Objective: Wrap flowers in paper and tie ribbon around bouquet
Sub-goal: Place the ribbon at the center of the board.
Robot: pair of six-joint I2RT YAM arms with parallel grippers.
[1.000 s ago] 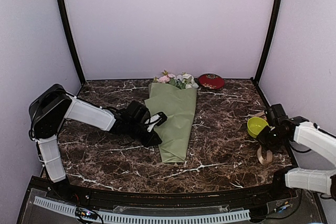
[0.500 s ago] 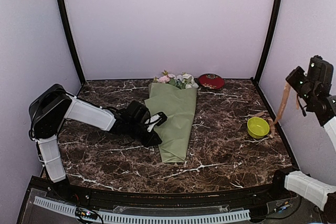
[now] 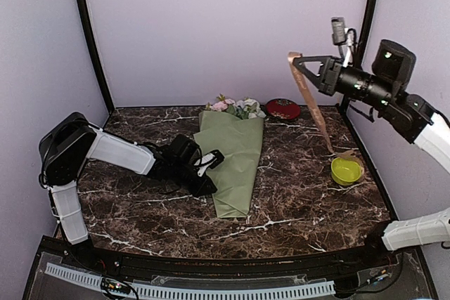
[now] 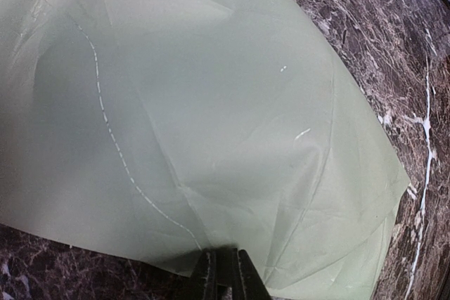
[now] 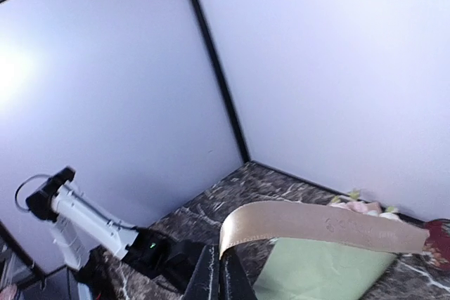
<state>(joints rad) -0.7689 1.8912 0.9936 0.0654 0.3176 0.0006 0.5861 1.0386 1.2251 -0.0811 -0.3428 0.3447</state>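
The bouquet (image 3: 235, 163) lay mid-table, narrow end toward me. Its sage paper (image 4: 211, 103) was already wound into a cone, and the flowers (image 3: 235, 107) peeked out at the far, wide end. It had not shifted in the last second. My left tool (image 3: 211, 161) sat at the cone's left edge exactly as before, jaws almost together on the paper's rim. I judged it a pinch holding the wrap shut, though the wrist view showed the tips only at its bottom edge and I could not be sure.

What had changed was the ribbon (image 3: 310, 101). My right tool (image 3: 298, 60) was high above the back right corner, clamped tight on one end of it. A second earlier it had been down by the green bowl (image 3: 344, 171), with the band looped on the surface there. The band hung from it in a long slant, its tail trailing just beside the bowl (not yet clear of the table). So wrapping looked finished and tying only begun: the ribbon was well apart from the bouquet, with nothing round the cone.

The table (image 3: 295, 205) was dark brown marble with white veins, with a red dish (image 3: 283, 108) at the back, just right of the blooms. Plain lilac walls (image 3: 225, 26) closed it in.
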